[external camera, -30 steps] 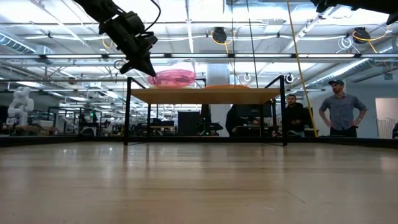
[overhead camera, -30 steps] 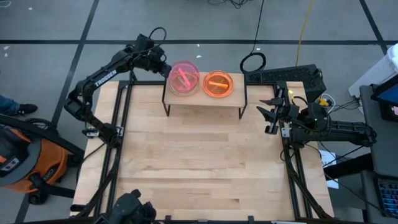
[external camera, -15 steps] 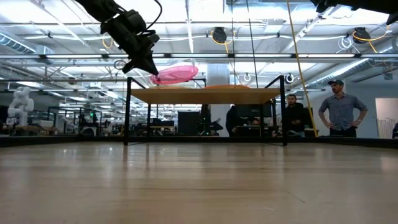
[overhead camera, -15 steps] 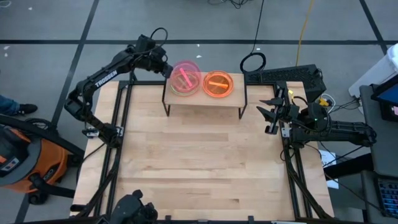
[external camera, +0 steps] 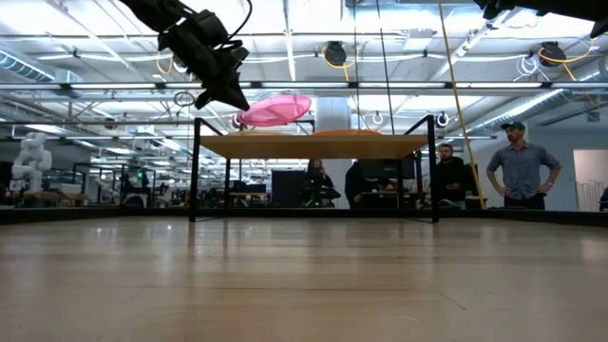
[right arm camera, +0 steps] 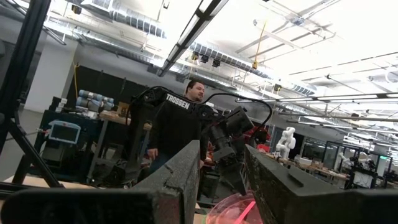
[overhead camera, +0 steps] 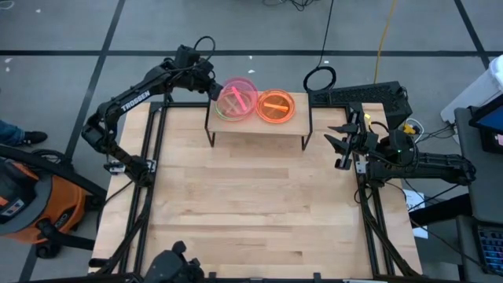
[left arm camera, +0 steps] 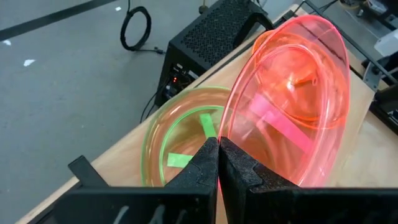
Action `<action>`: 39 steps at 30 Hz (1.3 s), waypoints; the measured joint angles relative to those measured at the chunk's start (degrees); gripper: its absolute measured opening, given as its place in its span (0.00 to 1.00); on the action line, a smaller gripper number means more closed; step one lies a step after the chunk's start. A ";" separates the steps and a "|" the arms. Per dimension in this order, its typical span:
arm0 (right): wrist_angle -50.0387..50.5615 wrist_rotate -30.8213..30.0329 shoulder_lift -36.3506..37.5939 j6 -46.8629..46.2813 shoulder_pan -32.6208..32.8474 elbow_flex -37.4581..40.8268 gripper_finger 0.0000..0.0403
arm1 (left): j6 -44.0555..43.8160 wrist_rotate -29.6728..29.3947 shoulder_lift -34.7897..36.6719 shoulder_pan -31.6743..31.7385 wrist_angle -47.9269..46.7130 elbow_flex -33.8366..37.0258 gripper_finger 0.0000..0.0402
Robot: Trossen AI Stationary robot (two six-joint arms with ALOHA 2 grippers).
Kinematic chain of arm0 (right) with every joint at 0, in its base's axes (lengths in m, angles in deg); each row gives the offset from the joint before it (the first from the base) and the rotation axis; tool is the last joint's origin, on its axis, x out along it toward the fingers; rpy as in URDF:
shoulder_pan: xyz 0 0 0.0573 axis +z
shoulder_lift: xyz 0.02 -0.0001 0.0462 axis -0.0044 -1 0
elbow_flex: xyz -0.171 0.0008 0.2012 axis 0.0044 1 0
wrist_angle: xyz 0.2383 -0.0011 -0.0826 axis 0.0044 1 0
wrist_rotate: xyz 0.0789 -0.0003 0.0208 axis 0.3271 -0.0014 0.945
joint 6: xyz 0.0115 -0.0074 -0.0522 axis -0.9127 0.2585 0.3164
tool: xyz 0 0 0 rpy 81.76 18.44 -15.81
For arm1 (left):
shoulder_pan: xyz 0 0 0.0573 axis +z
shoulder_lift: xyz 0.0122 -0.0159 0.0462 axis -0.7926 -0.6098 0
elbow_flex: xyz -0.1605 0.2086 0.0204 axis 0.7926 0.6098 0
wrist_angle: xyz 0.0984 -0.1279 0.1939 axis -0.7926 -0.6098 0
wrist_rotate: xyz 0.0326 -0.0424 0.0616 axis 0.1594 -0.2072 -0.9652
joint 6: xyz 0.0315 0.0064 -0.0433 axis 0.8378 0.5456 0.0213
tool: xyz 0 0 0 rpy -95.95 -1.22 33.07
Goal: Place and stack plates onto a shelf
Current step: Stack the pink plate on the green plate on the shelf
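Left gripper (overhead camera: 214, 88) sits over the shelf's (overhead camera: 259, 126) left end, jaws pinched shut on the rim of the pink plate (overhead camera: 237, 96). The plate is held tilted, lifted clear above the green plate (left arm camera: 177, 140), which lies flat on the shelf. The orange plate (overhead camera: 275, 105) sits just right of them on the shelf. Right gripper (overhead camera: 343, 141) waits at the desk's (overhead camera: 251, 204) right edge, well apart, jaws partly open, holding nothing.
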 joint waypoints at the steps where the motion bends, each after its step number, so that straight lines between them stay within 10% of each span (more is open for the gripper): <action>1: -0.02 -0.01 0.00 0.00 -0.01 0.00 0.28 | 0.00 0.01 0.00 -0.05 0.04 0.00 0.02; 39: 0.00 -0.01 0.00 0.00 -0.01 0.00 0.28 | 7.08 -0.90 -0.05 -6.44 -0.78 0.00 0.17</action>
